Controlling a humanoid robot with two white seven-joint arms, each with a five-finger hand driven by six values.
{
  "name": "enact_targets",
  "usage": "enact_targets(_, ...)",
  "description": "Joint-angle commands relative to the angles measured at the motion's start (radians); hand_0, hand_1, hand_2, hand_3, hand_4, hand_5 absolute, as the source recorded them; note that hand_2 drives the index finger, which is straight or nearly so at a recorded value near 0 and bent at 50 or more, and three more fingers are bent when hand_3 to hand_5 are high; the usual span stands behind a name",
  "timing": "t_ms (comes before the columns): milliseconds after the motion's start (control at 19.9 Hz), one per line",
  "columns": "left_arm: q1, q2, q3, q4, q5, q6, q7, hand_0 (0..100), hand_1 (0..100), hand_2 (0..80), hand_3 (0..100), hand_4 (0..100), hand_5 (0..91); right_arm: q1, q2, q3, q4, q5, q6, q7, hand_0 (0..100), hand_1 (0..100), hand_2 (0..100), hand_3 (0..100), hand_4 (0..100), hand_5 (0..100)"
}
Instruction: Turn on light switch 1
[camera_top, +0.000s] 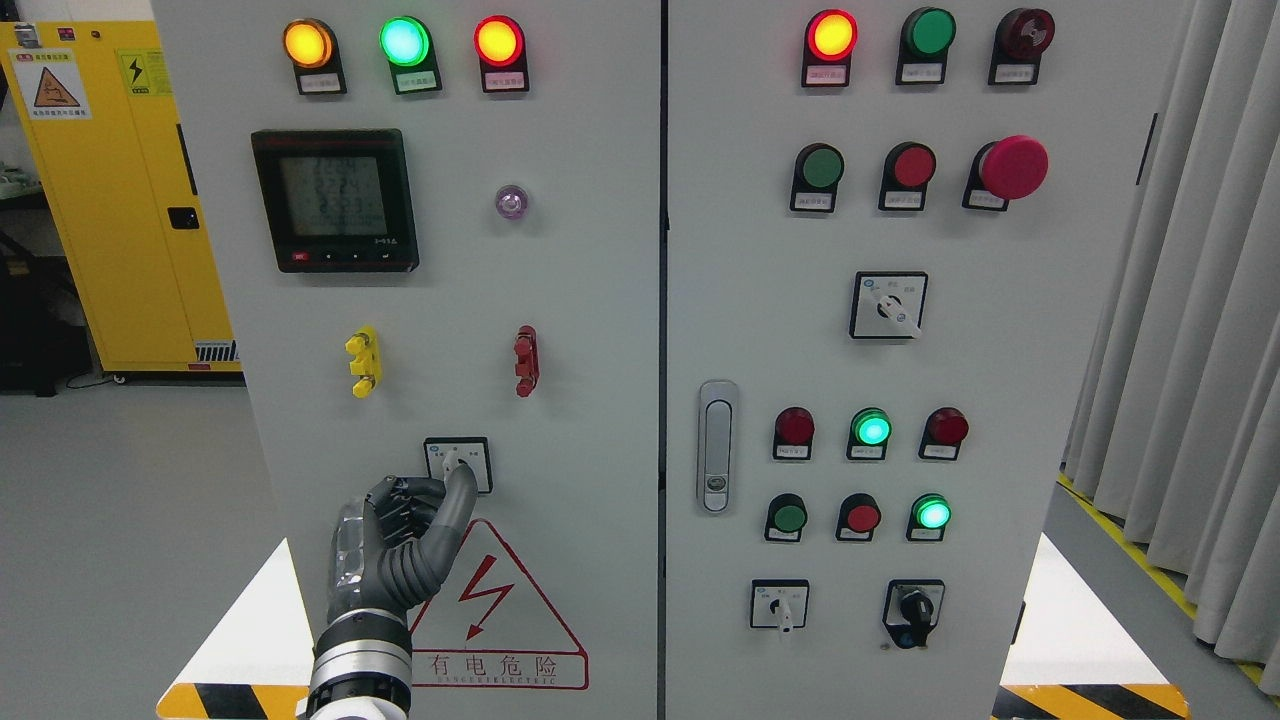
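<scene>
At the bottom left of the frame the left hand (400, 545) rises in front of the grey cabinet door (450, 300), its fingers curled in except one long finger (455, 505) which stretches up and touches the knob of the small rotary switch (457, 463); it grasps nothing. This switch sits in the lower middle of the left door, just above the hand and above the red triangle warning sign (495, 610). Higher on the same door are the yellow handle (364, 361), the red handle (526, 360), the dark meter display (335, 200) and three lit lamps (404, 42) along the top.
</scene>
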Motion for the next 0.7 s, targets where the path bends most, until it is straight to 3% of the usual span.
enact_targets(0,-0.001,-0.003,-0.001,0.005,0.0,0.0,-0.001,39,58,59.4,87,89,83.5,0.0,0.0,0.0,0.0,0.0,0.0,-0.001,0,50,4,0,0,0)
enact_targets(652,-0.004,-0.004,-0.001,0.005,0.0,-0.003,-0.005,43,57,59.3,88,89,83.6,0.0,0.0,0.0,0.0,0.0,0.0,0.001,0,50,4,0,0,0)
